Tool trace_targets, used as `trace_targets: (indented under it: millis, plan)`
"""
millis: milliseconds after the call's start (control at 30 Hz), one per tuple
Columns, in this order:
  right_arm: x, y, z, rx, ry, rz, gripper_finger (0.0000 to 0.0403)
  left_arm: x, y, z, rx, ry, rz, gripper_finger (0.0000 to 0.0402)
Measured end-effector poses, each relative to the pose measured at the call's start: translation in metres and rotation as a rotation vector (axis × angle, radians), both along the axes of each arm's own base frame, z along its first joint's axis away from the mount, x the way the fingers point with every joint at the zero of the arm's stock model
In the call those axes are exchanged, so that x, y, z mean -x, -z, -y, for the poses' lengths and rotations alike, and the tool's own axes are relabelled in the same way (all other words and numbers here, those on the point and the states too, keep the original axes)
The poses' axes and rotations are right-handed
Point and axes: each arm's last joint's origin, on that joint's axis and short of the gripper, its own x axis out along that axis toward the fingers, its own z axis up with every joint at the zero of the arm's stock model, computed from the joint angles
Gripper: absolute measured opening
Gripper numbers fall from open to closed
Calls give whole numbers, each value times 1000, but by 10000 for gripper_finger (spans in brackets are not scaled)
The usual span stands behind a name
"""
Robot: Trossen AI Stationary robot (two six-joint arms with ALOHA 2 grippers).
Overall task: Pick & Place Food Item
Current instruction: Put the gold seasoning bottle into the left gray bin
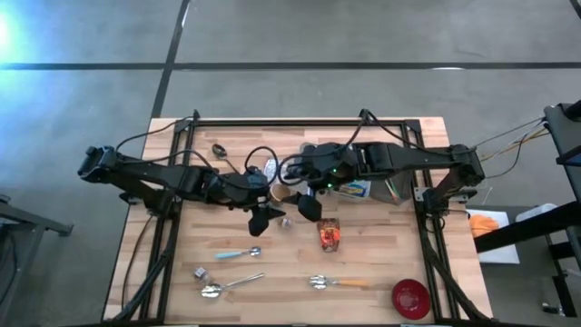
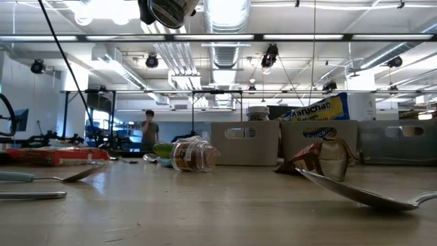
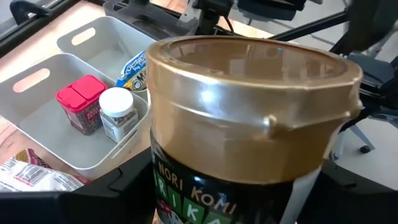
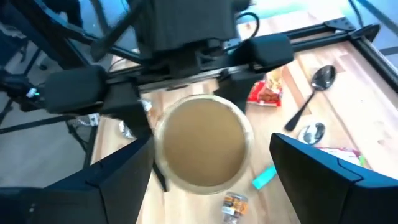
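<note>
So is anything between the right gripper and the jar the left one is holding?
Nothing visible stands in the way. The left gripper holds the furikake jar up off the table. The right gripper faces the jar's gold lid head-on, jaws open to either side of it, with only open air between.

Jar (image 3: 249, 124) label cut off below
</note>
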Motion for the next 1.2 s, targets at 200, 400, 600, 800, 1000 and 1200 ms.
trace_targets:
  millis: [200, 400, 600, 800, 1000, 1200]
  plan:
    - [1, -1, -1, 1, -10, 4, 317, 0, 0, 0, -10, 6, -6, 271]
    - [2, -1, -1, 15, -10, -2, 317, 0, 1, 0, -10, 6, -7, 271]
    - [3, 0, -1, 15, -25, -14, 340, 0, 1, 0, -10, 6, -8, 271]
    - [3, 1, -2, 27, -48, -23, 395, 0, 1, 0, -10, 7, -8, 271]
    - [3, 1, -2, 20, -43, -22, 394, 0, 1, 0, 0, 21, -9, 271]
    - [-2, 4, -2, 10, -72, -10, 394, 0, 0, 1, 5, 25, 2, 271]
